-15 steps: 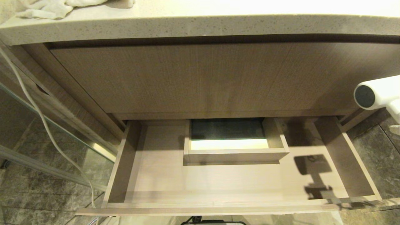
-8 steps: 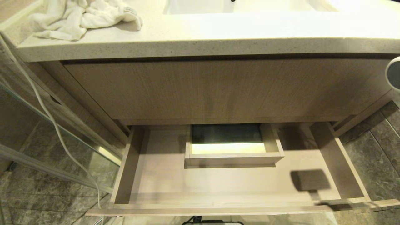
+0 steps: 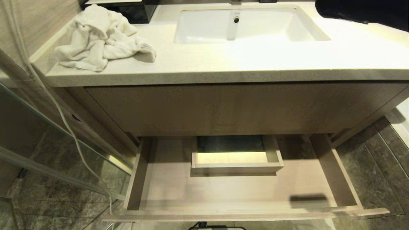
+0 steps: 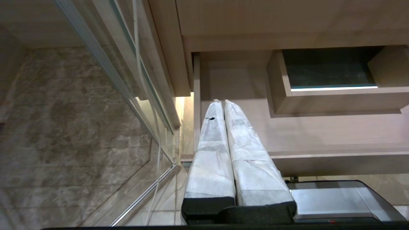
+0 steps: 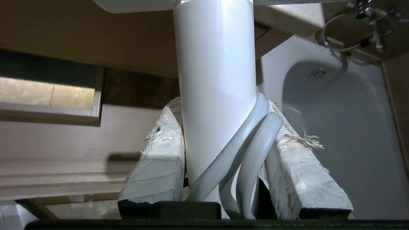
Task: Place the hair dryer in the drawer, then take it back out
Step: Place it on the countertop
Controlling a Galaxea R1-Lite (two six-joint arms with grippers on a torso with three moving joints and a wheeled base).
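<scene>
step: taking out, done | right tool [image 5: 223,140]: squeezing small white hair dryer [image 5: 215,80] handle, mid frame | wide light-brown wooden drawer [image 3: 243,191]: empty, lower frame | next: set dryer on table [image 3: 255,64]

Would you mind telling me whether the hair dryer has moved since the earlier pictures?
Yes. Against the countertop edge, the hair dryer climbed and slid right, out of the head view; the right gripper grips it.

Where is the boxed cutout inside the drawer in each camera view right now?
Head view: boxed cutout at lower centre, inside the open drawer.
Left wrist view: upper right, beyond the left gripper.
Right wrist view: left edge, beside the hair dryer.
Shared landmark: the drawer's floor.
</scene>
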